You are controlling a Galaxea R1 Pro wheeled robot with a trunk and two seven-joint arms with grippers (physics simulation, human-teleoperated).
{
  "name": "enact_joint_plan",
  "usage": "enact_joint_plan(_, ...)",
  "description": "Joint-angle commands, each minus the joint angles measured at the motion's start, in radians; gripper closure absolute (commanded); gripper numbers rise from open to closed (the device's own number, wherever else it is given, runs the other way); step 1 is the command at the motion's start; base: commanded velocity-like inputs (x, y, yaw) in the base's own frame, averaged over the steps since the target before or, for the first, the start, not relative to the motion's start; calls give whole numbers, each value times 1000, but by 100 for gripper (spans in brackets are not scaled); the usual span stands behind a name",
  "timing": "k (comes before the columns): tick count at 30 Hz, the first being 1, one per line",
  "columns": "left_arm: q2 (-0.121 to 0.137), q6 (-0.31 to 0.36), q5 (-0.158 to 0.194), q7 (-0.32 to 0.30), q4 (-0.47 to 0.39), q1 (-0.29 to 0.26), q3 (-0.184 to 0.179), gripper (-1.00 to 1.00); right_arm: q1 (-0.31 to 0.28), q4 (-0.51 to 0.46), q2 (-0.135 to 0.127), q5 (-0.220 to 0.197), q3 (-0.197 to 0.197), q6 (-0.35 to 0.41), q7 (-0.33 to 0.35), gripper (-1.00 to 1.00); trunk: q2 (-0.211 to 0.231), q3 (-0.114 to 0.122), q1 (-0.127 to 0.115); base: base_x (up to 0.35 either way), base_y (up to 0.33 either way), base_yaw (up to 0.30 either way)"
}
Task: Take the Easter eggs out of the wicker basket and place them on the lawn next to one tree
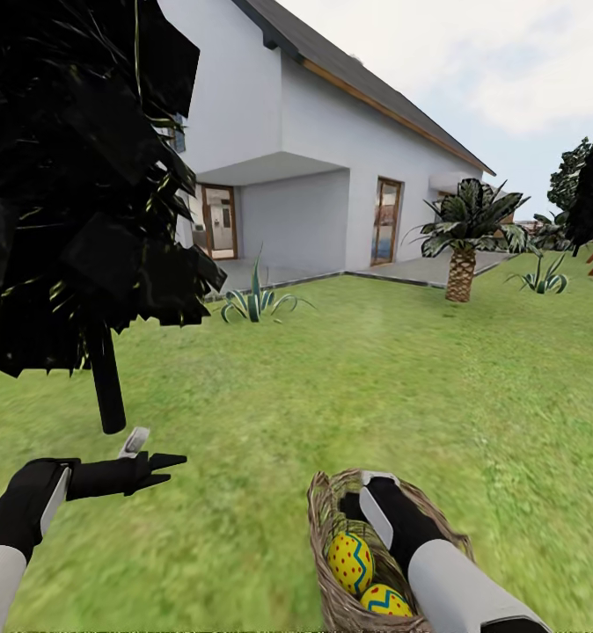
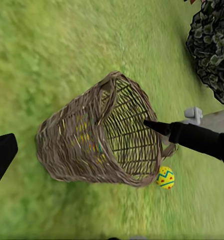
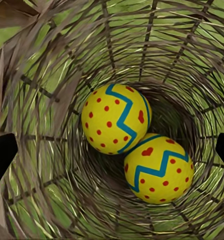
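A: In the head view, where are the eggs placed relative to the grippers?

B: Two eggs (image 1: 351, 561) are seen inside the basket (image 1: 325, 519) at the lower middle of the frame. The right gripper (image 1: 360, 503) is reached into the basket mouth from the lower right, so the right arm is clearly the nearer one. The left gripper (image 1: 166, 466) is held level over the lawn (image 1: 402, 387) at lower left, fingers apart and empty, pointed toward the basket.

A: And the left wrist view?

B: The basket (image 2: 92, 145) is shown at frame centre with the right arm (image 2: 196, 137) entering its mouth from the right. A third egg (image 2: 165, 177) is seen on the grass just beside the rim, at lower right.

A: The right wrist view?

B: Two eggs (image 3: 116, 119) are seen straight ahead at the basket bottom, touching, one upper left of centre, the other (image 3: 159, 169) lower right. The fingertips (image 3: 2, 157) are set wide apart at the frame's left and right edges; nothing is gripped. The upper-left egg is judged the more central between them, so a straight advance would likely be needed.
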Motion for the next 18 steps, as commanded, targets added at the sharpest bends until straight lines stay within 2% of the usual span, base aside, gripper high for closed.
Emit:
enact_joint_plan(1, 0, 9, -5, -6, 0, -1, 2, -100, 0, -1, -4, -12, 0, 3, -9, -100, -8, -4, 4, 0, 0, 0)
enact_joint_plan(7, 0, 9, -5, -6, 0, -1, 2, -100, 0, -1, -19, -15, -46, -28, 8, -100, -50, -23, 27, 0, 0, 0)
enact_joint_plan(18, 0, 9, -5, -6, 0, -1, 3, -100, 0, -3, -19, -14, -54, -36, 50, -100, -120, -58, 66, 0, 0, 0)
